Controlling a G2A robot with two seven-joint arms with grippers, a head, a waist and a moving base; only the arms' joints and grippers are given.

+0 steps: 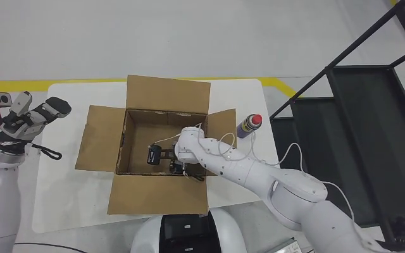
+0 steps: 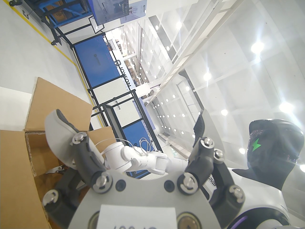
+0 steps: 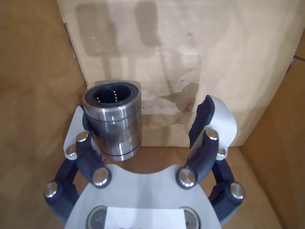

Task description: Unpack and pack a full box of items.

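Note:
An open cardboard box (image 1: 168,95) sits mid-table with its flaps spread. Inside it lies a steel cylinder with a black-lined bore (image 1: 154,155). My right gripper (image 1: 166,154) is down in the box, open. In the right wrist view the cylinder (image 3: 113,125) stands on end between the fingers of the right gripper (image 3: 147,113), resting against one finger, with a wide gap to the other finger's pad (image 3: 202,115). My left gripper (image 1: 42,104) is off the table's left edge, open, holding nothing. The left gripper (image 2: 128,117) points up at the ceiling, the box (image 2: 14,158) beside it.
A dark spray can with a red cap (image 1: 249,124) stands on the white table (image 1: 63,190) just right of the box. A black metal stair frame (image 1: 354,126) stands past the table's right side. The box's walls (image 3: 28,72) hem in the right gripper.

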